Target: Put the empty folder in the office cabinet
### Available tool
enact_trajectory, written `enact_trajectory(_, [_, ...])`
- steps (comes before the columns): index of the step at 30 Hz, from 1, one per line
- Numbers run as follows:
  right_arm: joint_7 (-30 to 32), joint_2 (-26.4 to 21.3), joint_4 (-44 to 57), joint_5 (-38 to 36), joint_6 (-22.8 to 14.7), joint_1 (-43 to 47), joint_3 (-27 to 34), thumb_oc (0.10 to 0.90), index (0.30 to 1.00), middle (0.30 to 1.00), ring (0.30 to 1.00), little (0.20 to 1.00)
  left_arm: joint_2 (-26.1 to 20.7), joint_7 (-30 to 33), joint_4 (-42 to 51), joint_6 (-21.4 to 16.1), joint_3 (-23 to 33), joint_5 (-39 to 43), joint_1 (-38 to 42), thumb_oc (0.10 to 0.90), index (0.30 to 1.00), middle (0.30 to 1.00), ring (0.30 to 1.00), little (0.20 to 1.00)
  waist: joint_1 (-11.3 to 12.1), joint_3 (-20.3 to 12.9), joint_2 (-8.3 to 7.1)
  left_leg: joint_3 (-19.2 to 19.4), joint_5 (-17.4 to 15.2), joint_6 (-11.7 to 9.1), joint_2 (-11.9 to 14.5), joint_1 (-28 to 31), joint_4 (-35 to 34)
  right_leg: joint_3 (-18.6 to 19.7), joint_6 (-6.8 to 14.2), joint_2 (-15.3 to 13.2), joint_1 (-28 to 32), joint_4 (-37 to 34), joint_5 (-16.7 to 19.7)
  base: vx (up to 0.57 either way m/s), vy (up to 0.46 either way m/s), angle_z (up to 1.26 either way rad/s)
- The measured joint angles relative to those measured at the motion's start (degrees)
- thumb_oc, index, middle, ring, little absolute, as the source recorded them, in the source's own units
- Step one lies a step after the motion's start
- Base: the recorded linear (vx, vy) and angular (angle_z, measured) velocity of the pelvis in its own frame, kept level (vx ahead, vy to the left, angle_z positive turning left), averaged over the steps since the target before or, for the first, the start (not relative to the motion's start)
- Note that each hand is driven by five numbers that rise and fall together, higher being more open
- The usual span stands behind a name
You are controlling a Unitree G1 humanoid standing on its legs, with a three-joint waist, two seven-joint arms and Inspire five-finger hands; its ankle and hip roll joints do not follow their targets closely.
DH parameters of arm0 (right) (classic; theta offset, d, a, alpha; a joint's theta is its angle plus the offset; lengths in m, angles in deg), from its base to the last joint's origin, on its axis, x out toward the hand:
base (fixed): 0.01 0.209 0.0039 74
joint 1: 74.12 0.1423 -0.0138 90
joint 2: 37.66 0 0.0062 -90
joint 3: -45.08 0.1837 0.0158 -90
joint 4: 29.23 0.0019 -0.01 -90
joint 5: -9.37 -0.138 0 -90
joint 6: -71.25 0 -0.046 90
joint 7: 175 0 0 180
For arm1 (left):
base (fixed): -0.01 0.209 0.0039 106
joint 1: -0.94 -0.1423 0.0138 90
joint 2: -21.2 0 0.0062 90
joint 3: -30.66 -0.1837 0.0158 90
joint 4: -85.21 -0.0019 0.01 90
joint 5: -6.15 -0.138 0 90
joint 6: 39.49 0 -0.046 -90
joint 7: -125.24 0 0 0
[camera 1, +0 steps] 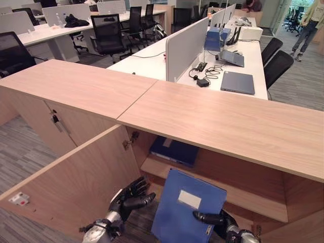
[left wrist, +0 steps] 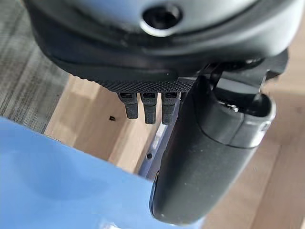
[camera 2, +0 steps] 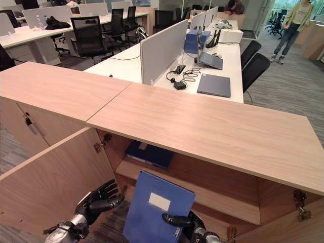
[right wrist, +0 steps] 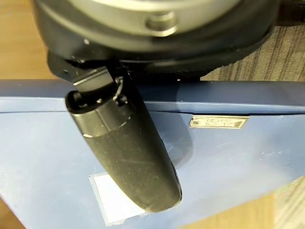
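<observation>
A blue folder (camera 1: 187, 207) with a white label stands tilted in front of the open office cabinet (camera 1: 217, 121), below its inner shelf (camera 1: 238, 195). My right hand (camera 1: 223, 220) grips the folder's lower right edge, with the thumb (right wrist: 124, 148) lying across the front cover (right wrist: 228, 152). My left hand (camera 1: 129, 200) hovers open just left of the folder, between it and the open cabinet door (camera 1: 76, 182); the left wrist view shows straight fingers (left wrist: 148, 107) and the folder's blue face (left wrist: 57, 191) close by. The left hand does not touch the folder.
A dark blue folder (camera 1: 174, 150) lies flat on the cabinet's shelf at the left. Behind the cabinet stand white desks with a divider (camera 1: 185, 48), a laptop (camera 1: 238, 82) and black chairs (camera 1: 277, 66). A person (camera 1: 308, 25) stands far right.
</observation>
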Motion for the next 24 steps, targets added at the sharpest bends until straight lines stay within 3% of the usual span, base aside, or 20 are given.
enact_trajectory(6, [4.11,2.3,-8.67,-1.83,-0.49,1.34,6.82,0.4,0.3,0.3,0.3,0.3,3.4,3.08,-3.22,0.01,4.42,-0.11,-0.04,0.8,0.9,0.9,0.9,0.9,-0.1,-0.06,0.77,0.09,-0.43,0.4,-0.01,-0.17,-0.02,0.12,0.04,-0.04,-0.21,0.01,0.04,0.0,0.0,0.0])
enact_trajectory(9, [6.94,3.36,-12.7,-7.2,-0.78,2.19,12.43,0.4,0.3,0.3,0.3,0.3,4.68,5.47,-6.07,0.01,6.34,-1.67,0.23,0.8,0.9,0.9,0.9,0.9,-0.22,-0.04,1.41,0.09,-0.4,0.48,-0.03,-0.23,-0.02,0.14,0.06,-0.05,-0.27,-0.01,0.02,0.0,0.0,0.0])
enact_trajectory(10, [8.26,4.19,-13.05,-10.39,-0.86,2.15,16.82,0.4,0.3,0.3,0.3,0.3,5.08,5.97,-8.27,-0.08,6.88,-1.74,0.72,0.8,0.9,0.9,0.9,0.9,-0.23,0.01,1.79,0.08,-0.37,0.48,-0.04,-0.31,-0.01,0.12,0.07,-0.05,-0.33,-0.02,0.01,0.0,0.0,0.0])
enact_trajectory(13, [10.65,5.54,-12.64,-17.77,-3.19,2.23,23.12,0.4,0.3,0.3,0.3,0.3,5.78,8.23,-11.21,0.09,7.38,-1.77,0.53,0.8,0.9,0.9,0.9,0.9,-0.88,0.21,2.5,0.07,-0.37,0.46,-0.06,-0.35,-0.02,0.12,0.14,-0.08,-0.35,-0.03,-0.04,0.0,0.0,0.0])
enact_trajectory(15, [12.84,7.03,-12.61,-25.14,-7.23,3.01,26.71,0.4,0.3,0.3,0.3,0.3,6.65,9.91,-13.83,1.14,7.74,-1.76,0.34,0.8,0.9,0.9,0.9,0.9,-1.47,0.22,3.03,0.09,-0.35,0.39,-0.07,-0.36,-0.01,0.13,0.17,-0.07,-0.36,-0.03,-0.09,0.0,0.0,0.0])
enact_trajectory(22, [18.3,11.45,-6.97,-36.98,-15.6,5.08,29.83,0.4,0.3,0.3,0.3,0.3,11.98,11.43,-24.5,2.94,8.45,2.95,0.7,0.8,0.9,0.9,0.9,0.9,-1.75,0.2,5.03,0.6,-0.6,0.64,-0.01,-1.13,0.0,0.55,0.06,-0.04,-1.42,-0.04,-0.17,0.0,-0.014,-0.03])
enact_trajectory(24, [19.04,11.57,-5.97,-37.2,-16.18,6.3,29.7,0.4,0.3,0.3,0.3,0.3,13.09,11.44,-27.2,3.04,8.45,4.13,0.76,0.8,0.9,0.9,0.9,0.9,-1.63,0.37,5.54,0.63,-0.31,0.24,-0.03,-1.23,-0.01,0.59,0.13,-0.07,-1.51,-0.04,-0.1,-0.01,-0.007,-0.02])
